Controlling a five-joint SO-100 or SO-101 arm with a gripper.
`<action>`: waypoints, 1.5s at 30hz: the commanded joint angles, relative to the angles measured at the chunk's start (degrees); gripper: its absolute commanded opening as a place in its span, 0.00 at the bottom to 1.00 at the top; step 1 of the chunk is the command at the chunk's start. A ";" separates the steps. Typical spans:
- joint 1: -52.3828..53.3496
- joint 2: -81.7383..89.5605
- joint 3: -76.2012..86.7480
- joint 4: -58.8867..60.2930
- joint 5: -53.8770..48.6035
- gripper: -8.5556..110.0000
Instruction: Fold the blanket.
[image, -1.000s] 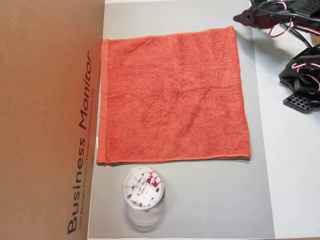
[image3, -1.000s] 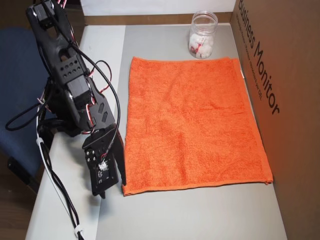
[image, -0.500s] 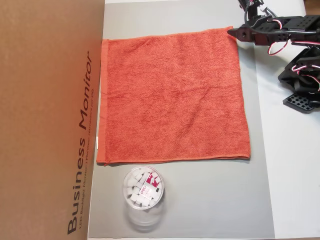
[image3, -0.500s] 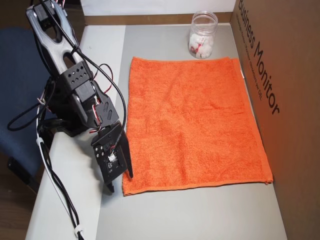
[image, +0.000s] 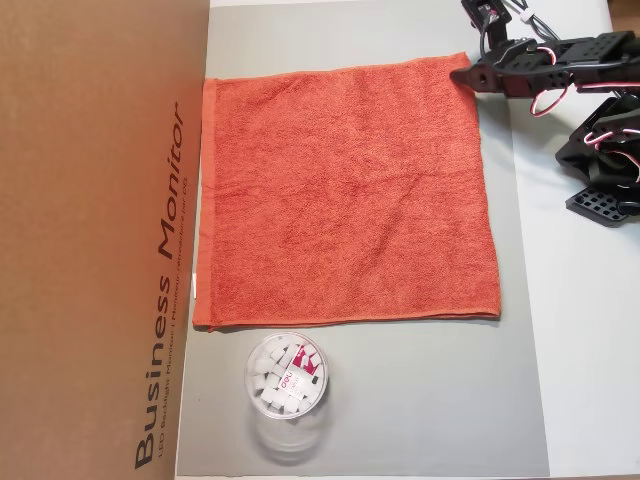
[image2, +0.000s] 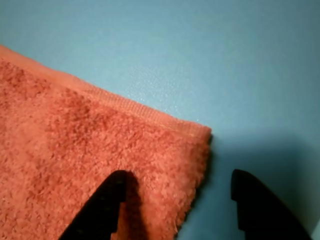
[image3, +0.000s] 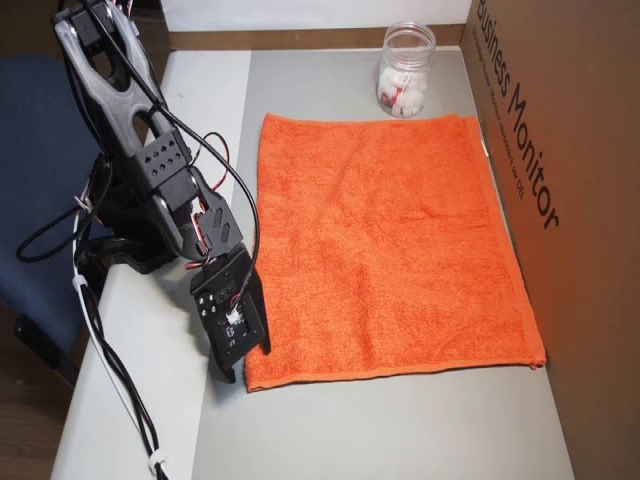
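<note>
The orange-red blanket (image: 345, 190) lies spread flat on the grey mat (image: 420, 400), also seen in the other overhead view as the blanket (image3: 385, 245). My gripper (image: 464, 74) is low over its top-right corner in one overhead view, which is the near-left corner under the gripper (image3: 245, 364) in the other. In the wrist view the gripper (image2: 180, 176) is open. One black finger (image2: 107, 207) is over the blanket (image2: 75, 165) and the other finger (image2: 260, 210) is over the bare mat, with the hemmed corner between them.
A tall cardboard box (image: 100, 240) marked "Business Monitor" borders one side of the blanket, the box (image3: 570, 150). A clear round tub (image: 285, 376) of white pieces stands just off another edge, the tub (image3: 405, 70). The arm's base (image3: 130, 230) and cables sit on the white table beside the mat.
The arm has swung in and lowered. The gripper moved from beside the blanket onto its corner, now straddling the corner edge. The blanket has not shifted.
</note>
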 joint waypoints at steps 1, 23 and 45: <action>-0.35 -2.02 -1.93 0.00 -0.26 0.25; -6.77 -6.33 -4.92 -0.26 -0.26 0.25; -4.83 -5.89 -4.04 -0.26 -0.35 0.07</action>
